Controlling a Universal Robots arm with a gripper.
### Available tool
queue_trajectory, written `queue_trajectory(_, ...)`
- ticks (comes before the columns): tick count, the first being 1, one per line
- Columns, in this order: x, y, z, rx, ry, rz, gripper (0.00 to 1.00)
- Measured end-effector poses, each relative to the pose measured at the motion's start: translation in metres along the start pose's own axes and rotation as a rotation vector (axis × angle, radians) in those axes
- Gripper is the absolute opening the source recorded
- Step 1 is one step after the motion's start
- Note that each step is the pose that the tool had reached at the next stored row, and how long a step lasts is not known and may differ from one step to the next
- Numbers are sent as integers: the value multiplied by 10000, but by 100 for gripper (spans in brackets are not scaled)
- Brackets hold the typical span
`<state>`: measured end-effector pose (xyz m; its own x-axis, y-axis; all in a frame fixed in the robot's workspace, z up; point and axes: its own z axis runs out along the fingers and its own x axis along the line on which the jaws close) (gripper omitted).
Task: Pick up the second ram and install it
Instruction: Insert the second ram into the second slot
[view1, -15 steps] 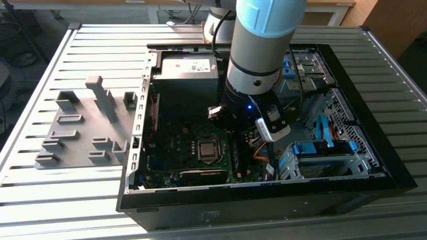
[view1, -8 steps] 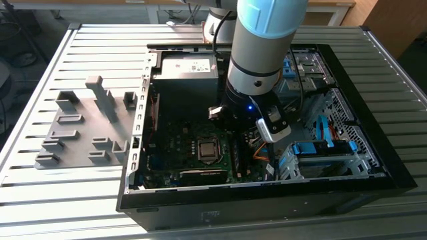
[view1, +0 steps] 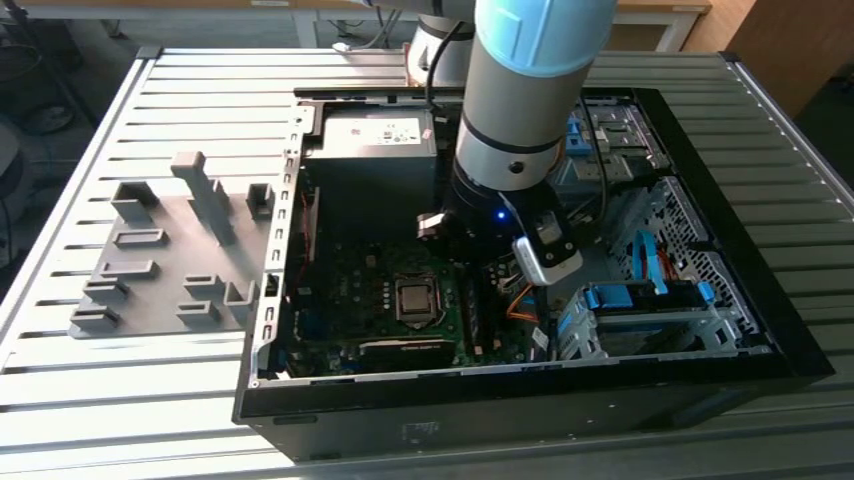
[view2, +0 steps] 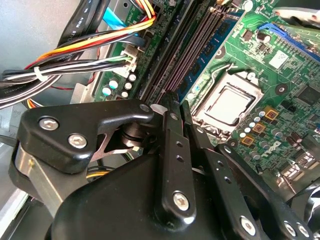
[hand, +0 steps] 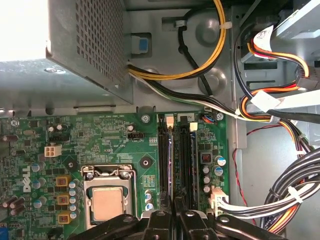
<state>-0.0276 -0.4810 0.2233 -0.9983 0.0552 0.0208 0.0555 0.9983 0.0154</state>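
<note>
Nearest in both wrist views, the gripper (hand: 174, 210) has its jaws drawn narrow over the black memory slots (hand: 175, 155) — what looks like the second ram (view2: 197, 75) stands edge-up there — beyond lie the processor socket (hand: 107, 200) and cable bundle (hand: 280, 115).

The gripper (view2: 175, 107) is glossy black plastic with metal screws. The motherboard (hand: 100, 145) is green, matt. The table (view1: 187, 100) is ribbed metal.
</note>
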Motion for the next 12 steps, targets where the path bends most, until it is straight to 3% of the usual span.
queue_trajectory(12,-28,6,11,0,2,-192,14)
